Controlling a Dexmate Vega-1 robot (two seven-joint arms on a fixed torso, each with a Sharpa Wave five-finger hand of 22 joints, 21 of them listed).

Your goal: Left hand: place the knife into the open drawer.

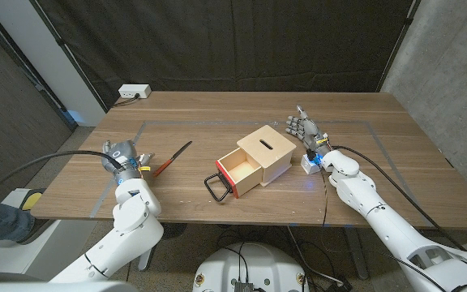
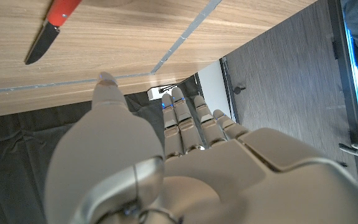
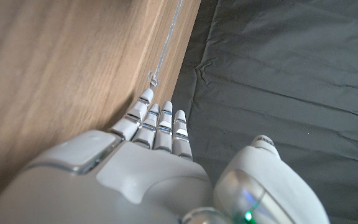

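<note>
The knife [image 1: 171, 159] lies on the table [image 1: 217, 109], just right of the left hand [image 1: 122, 158], whose fingers are straight and hold nothing. The open drawer [image 1: 238, 171] is further right, nothing between. The right hand [image 1: 306, 128] is spread beside the box [image 1: 267, 151]. A white socket [image 1: 134, 92] is far left. No writing is readable.

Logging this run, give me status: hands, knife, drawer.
Left hand open, beside knife. Right hand open, idle right of box. Knife on table, untouched. Drawer open, path unobstructed.
</note>
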